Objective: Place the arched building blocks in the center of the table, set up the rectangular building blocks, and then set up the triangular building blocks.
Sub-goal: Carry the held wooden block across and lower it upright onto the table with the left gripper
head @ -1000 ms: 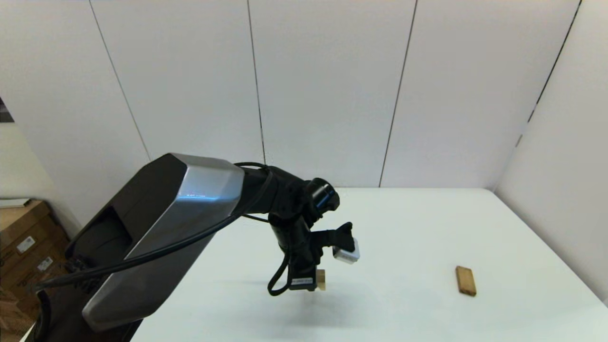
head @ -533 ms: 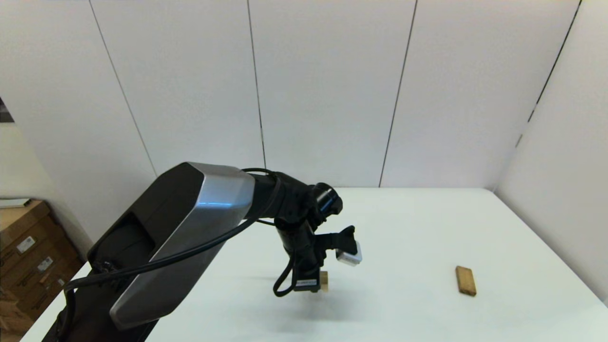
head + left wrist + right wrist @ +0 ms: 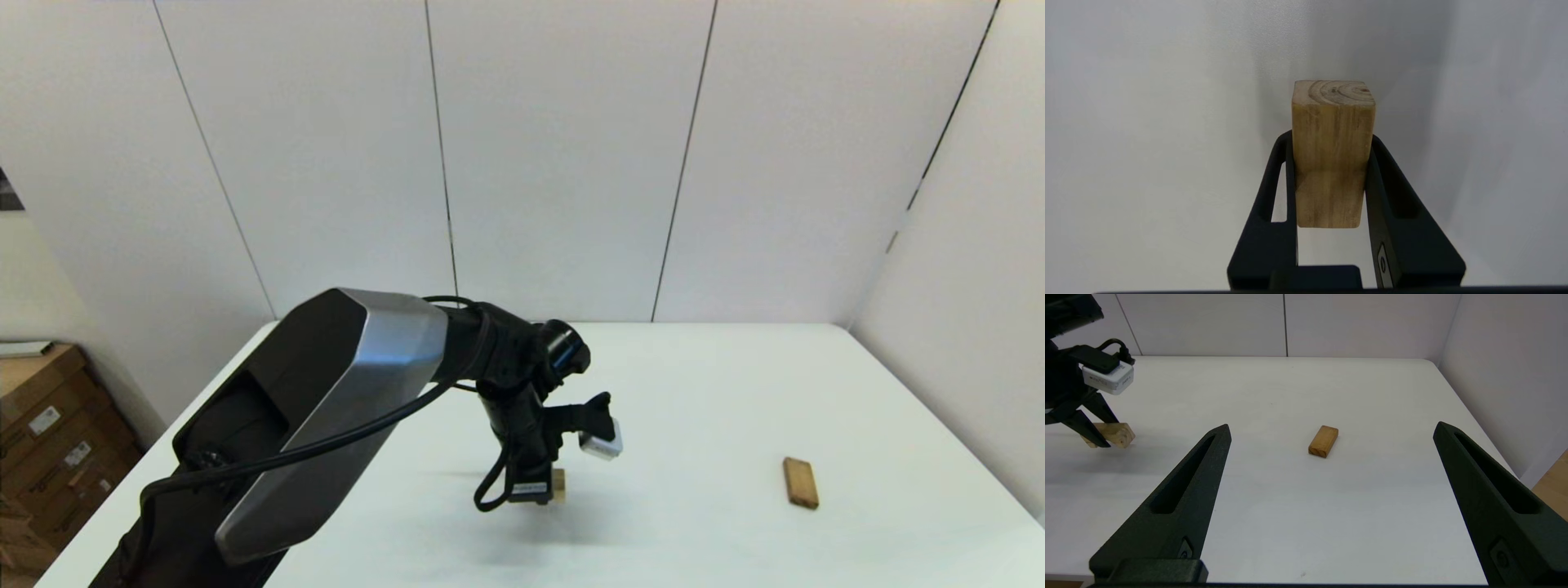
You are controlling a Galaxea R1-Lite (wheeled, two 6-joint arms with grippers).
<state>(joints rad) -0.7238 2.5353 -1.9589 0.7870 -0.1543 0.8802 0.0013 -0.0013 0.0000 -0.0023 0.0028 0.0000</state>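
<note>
White tabletop (image 3: 718,384), rounded corners, set against pale panelled walls. Left arm (image 3: 343,392), black with silver cover, reaching over the tabletop's middle; its left tool (image 3: 540,490) points downward, with a pale wooden arched block (image 3: 558,483) partly visible at its tip, low over or on the surface. Rectangular block (image 3: 801,482), orange-brown, lying flat well apart toward the right side. Cardboard boxes (image 3: 49,425) beside the tabletop's left edge.
</note>
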